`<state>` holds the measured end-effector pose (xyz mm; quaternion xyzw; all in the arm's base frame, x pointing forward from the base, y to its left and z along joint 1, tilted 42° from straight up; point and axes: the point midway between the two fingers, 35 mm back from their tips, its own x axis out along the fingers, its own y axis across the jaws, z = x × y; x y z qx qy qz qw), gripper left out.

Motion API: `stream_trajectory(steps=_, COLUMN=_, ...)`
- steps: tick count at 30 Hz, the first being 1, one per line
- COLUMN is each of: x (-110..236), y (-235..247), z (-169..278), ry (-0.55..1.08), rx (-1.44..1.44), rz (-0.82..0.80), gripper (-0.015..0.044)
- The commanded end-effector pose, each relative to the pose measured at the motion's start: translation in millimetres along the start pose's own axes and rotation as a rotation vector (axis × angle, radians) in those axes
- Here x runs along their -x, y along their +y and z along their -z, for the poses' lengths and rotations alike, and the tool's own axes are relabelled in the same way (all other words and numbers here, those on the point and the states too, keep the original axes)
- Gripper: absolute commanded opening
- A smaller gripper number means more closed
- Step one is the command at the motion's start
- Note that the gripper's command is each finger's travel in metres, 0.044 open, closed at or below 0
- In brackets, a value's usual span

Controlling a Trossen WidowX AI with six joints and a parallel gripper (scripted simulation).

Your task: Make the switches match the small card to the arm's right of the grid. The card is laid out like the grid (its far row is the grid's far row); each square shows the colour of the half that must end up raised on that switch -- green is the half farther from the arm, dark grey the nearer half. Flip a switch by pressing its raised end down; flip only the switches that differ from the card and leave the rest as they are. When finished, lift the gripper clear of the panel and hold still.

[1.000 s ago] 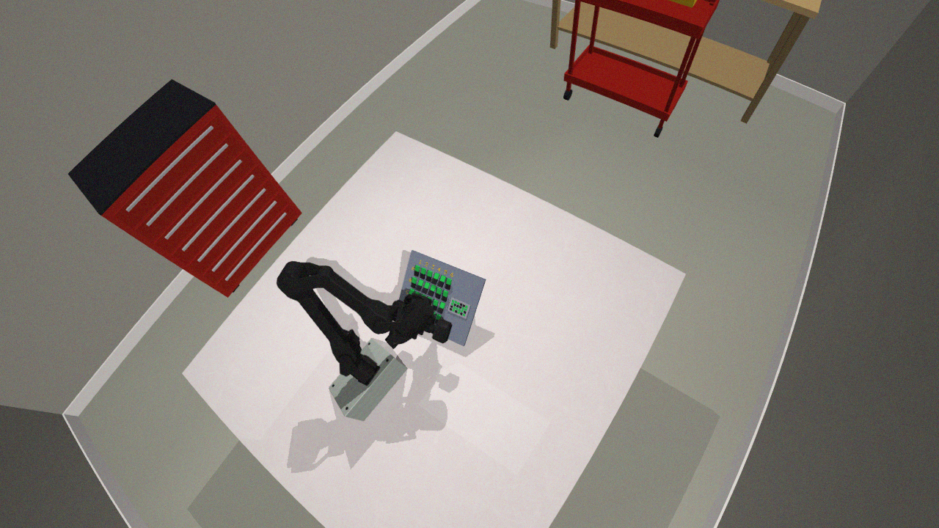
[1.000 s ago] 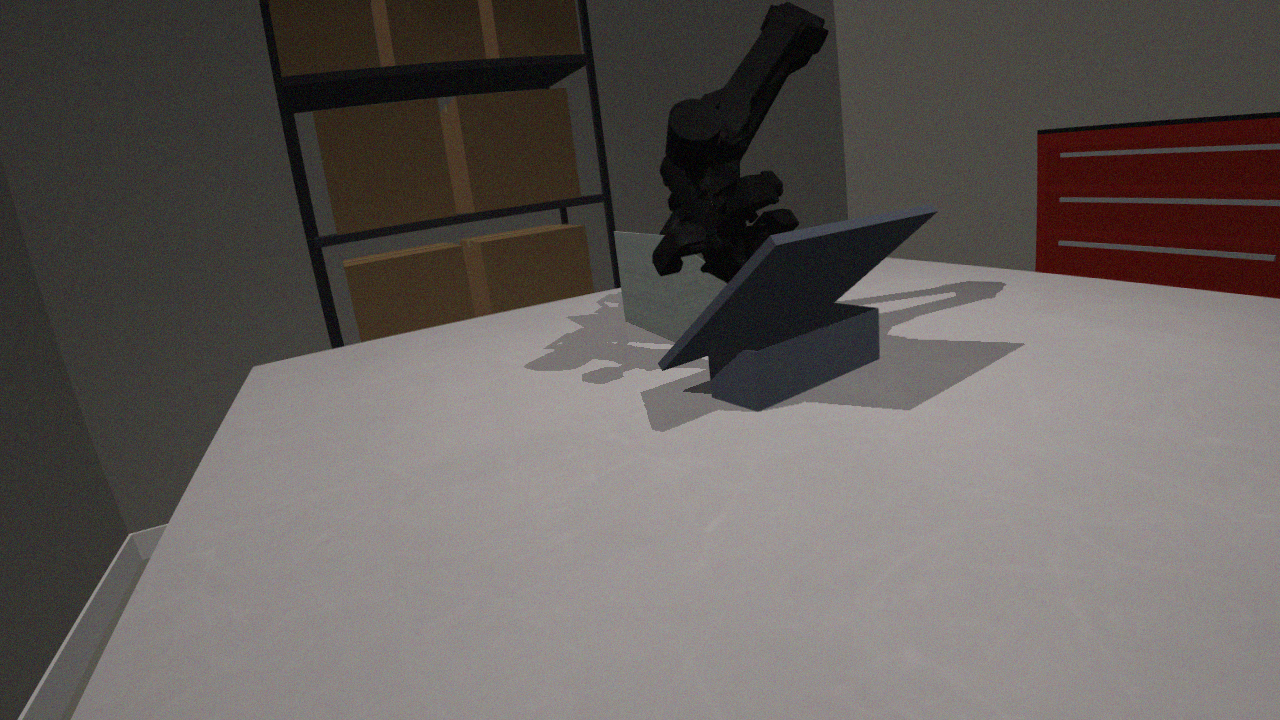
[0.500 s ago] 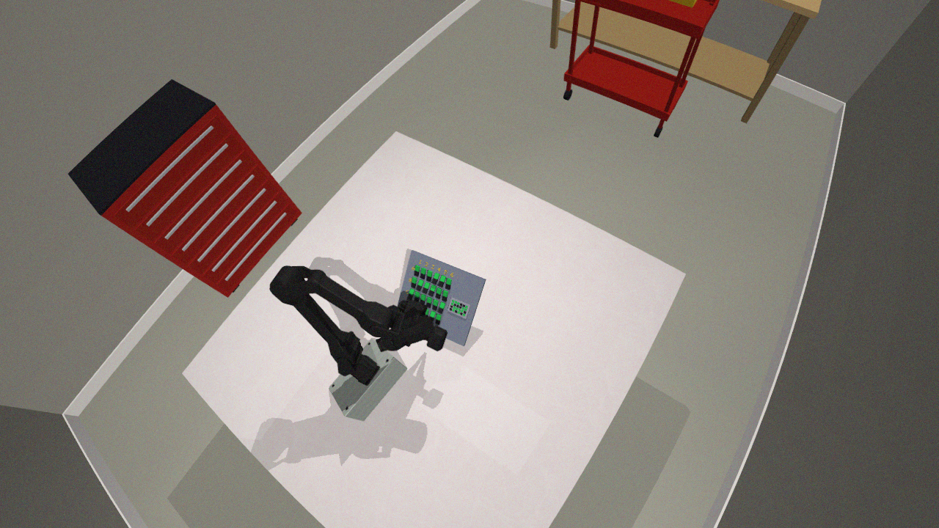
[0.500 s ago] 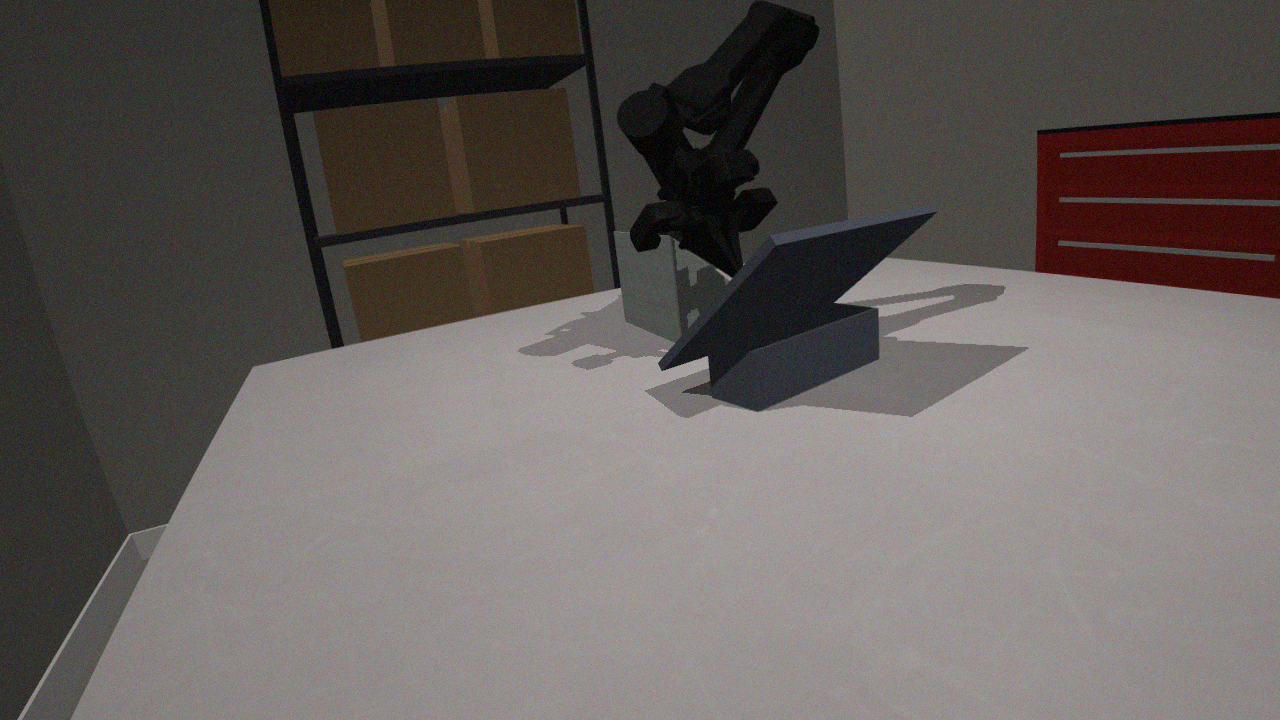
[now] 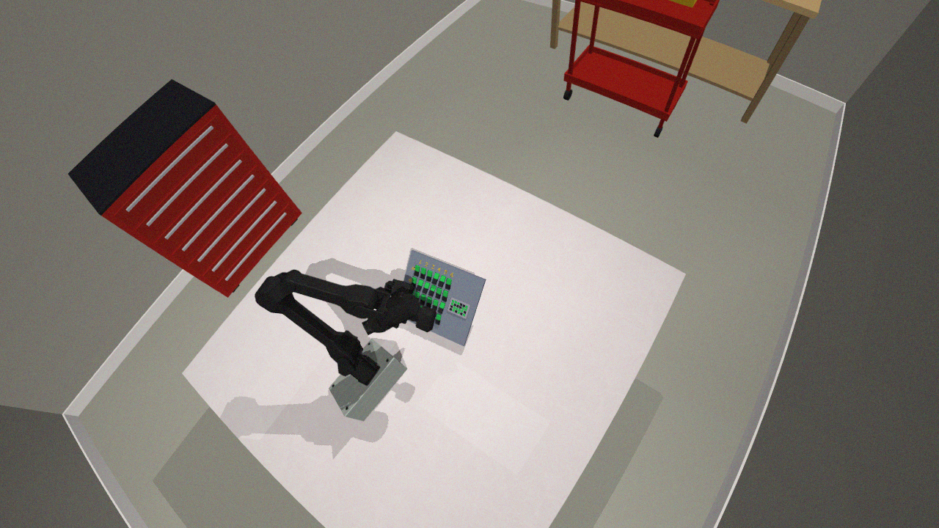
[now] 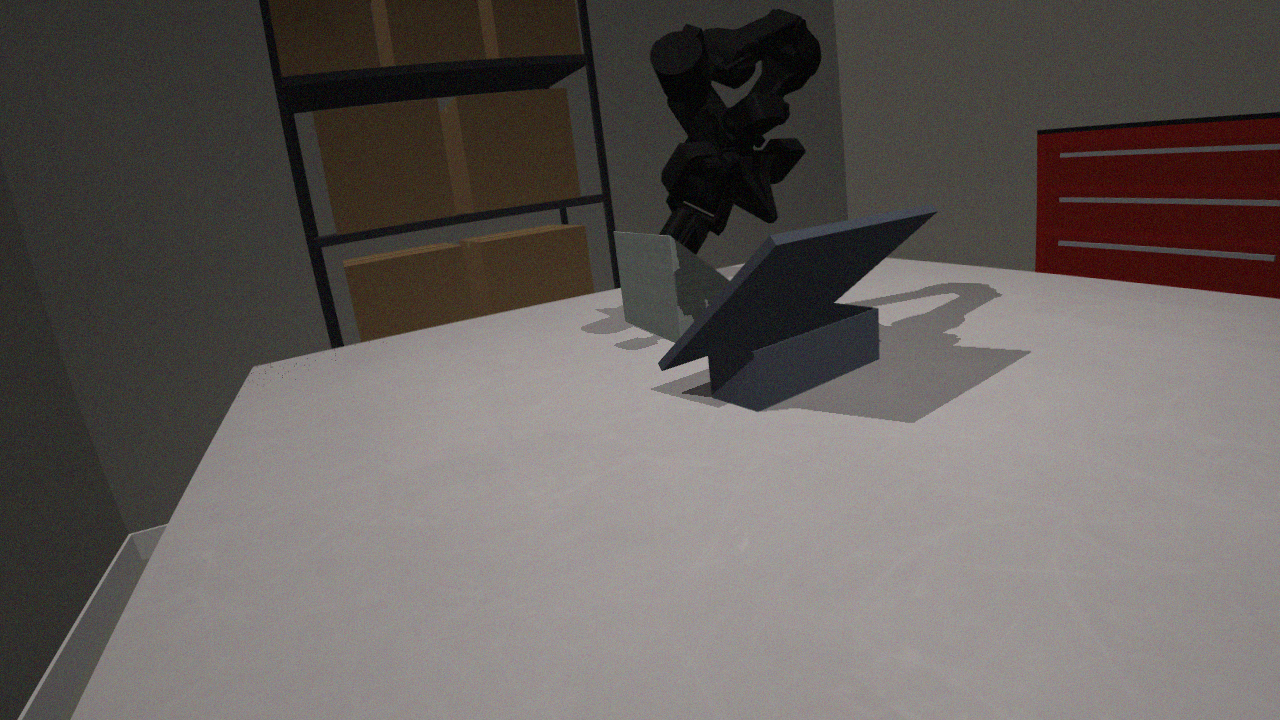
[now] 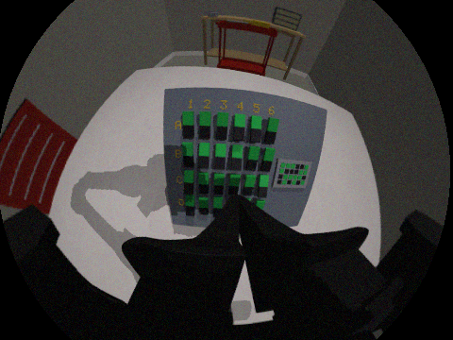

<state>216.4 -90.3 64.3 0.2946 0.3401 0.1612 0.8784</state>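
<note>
My gripper [image 6: 768, 214] [image 7: 236, 199] is shut and empty, its joined tips above the tilted grey-blue panel [image 5: 472, 289] [image 6: 805, 259] [image 7: 302, 113]. In the wrist view the tips cover part of row D, around column 4. The green and dark grey switches [image 7: 256, 123] stand in rows A to D, columns 1 to 6. The green halves of A4, A5, B2, B3, B4 and C6 look brighter and tilted differently from their neighbours. The small card [image 5: 458, 308] [image 7: 293, 175] right of the grid shows green and dark squares; they are too blurred to read surely.
The arm's pale base [image 5: 367, 387] [image 6: 648, 282] stands on the white table [image 5: 557, 314] [image 7: 330, 142]. A red drawer cabinet [image 5: 196, 196] [image 7: 33, 156] is to the left. A red cart [image 5: 623, 81] [image 7: 242, 65] and a wooden workbench [image 5: 732, 69] are beyond the table.
</note>
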Motion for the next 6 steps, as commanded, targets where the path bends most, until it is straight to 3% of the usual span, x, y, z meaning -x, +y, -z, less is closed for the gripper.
stream_trajectory(steps=1, x=0.3, y=3.7, z=-1.7, ry=0.002, rx=-0.019, rz=-0.005, gripper=0.0)
stream_trajectory(steps=6, x=0.3, y=3.7, z=-1.7, ry=0.002, rx=-0.019, rz=-0.005, gripper=0.0)
